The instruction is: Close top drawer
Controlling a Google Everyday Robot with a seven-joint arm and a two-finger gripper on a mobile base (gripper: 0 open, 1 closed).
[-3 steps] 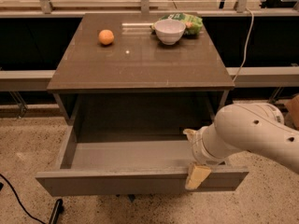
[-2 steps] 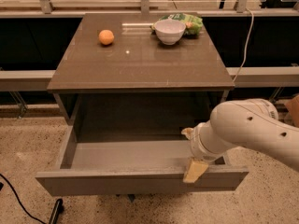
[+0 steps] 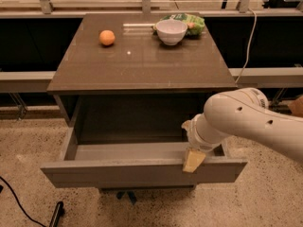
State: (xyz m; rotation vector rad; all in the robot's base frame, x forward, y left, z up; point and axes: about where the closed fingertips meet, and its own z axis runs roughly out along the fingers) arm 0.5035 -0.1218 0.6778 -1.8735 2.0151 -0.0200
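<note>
Since the earlier frame, the gripper has been shifted slightly inward, and the top drawer appears to have been pushed in a little with it. The gripper is set on the front panel's top edge, right of centre; it is spread open. Pushing is judged under way, and a steady, straight push under the table is called for. The drawer is still seen well out, with a plain grey interior.
</note>
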